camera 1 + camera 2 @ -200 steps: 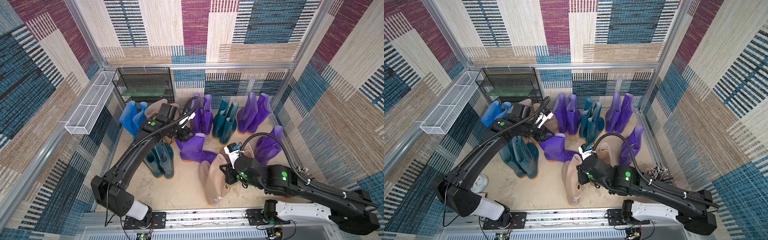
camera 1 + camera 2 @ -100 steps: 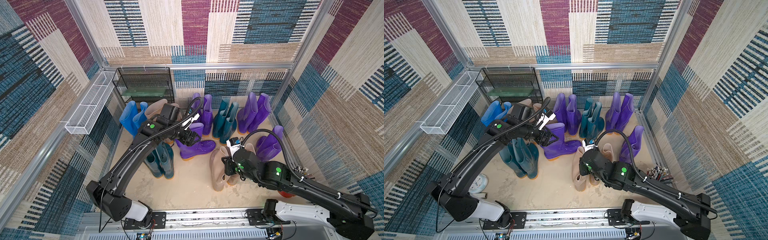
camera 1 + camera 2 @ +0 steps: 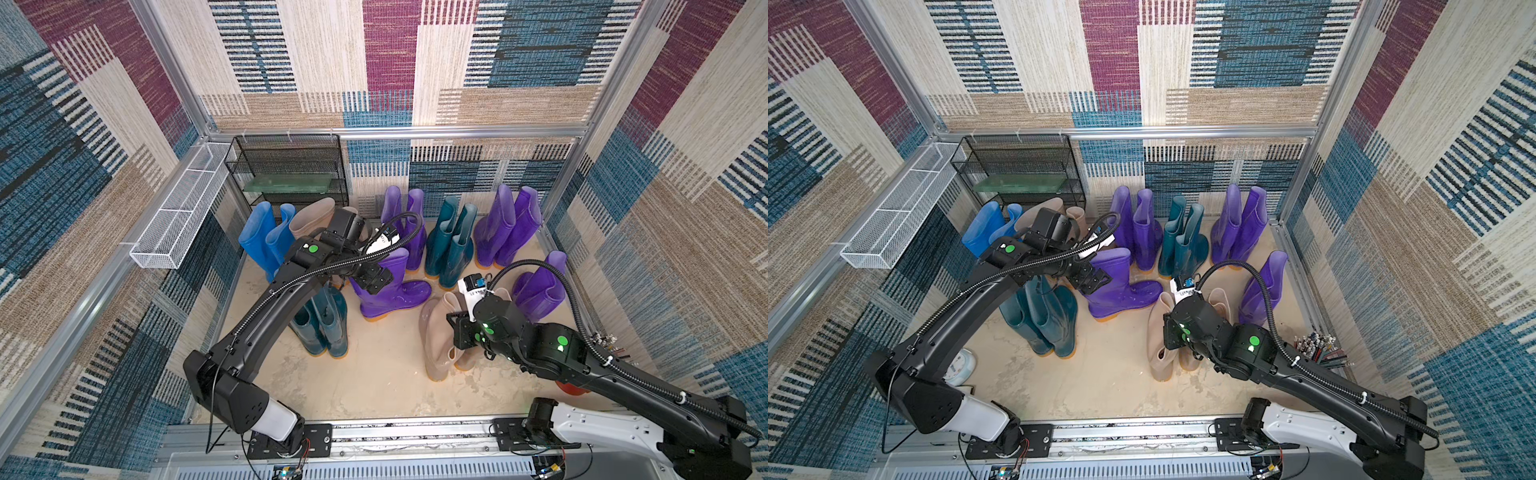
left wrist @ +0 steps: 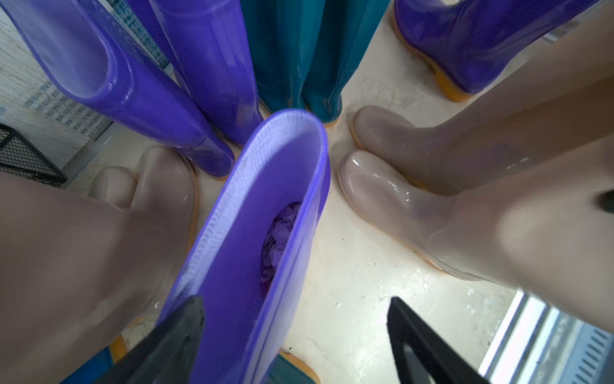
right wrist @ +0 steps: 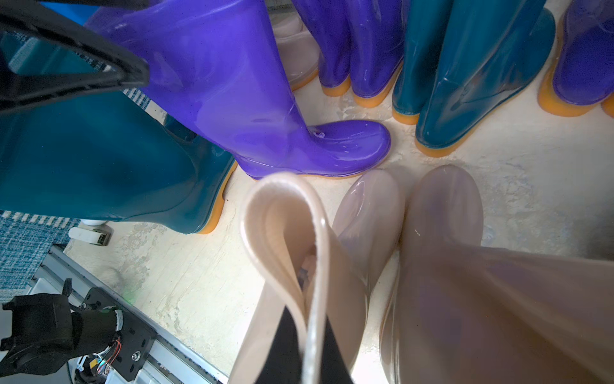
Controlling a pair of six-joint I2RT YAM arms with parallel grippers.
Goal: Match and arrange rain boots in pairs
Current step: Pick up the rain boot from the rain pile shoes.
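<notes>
While the left fingers (image 4: 179, 329) hang spread wide above its cuff, gripping nothing, the glossy purple rubber boot with an orange sole (image 3: 392, 291) stands upright near the middle of the pale concrete floor (image 3: 374, 390), toe toward 3 o'clock. At 4 o'clock from it, the right fingers (image 5: 285, 349) are pinched tight on the cuff wall of a tall beige-pink rubber boot (image 3: 432, 349), just beside a second beige-pink boot (image 5: 442, 206). A dark teal pair (image 3: 322, 328) stands at 8 o'clock.
</notes>
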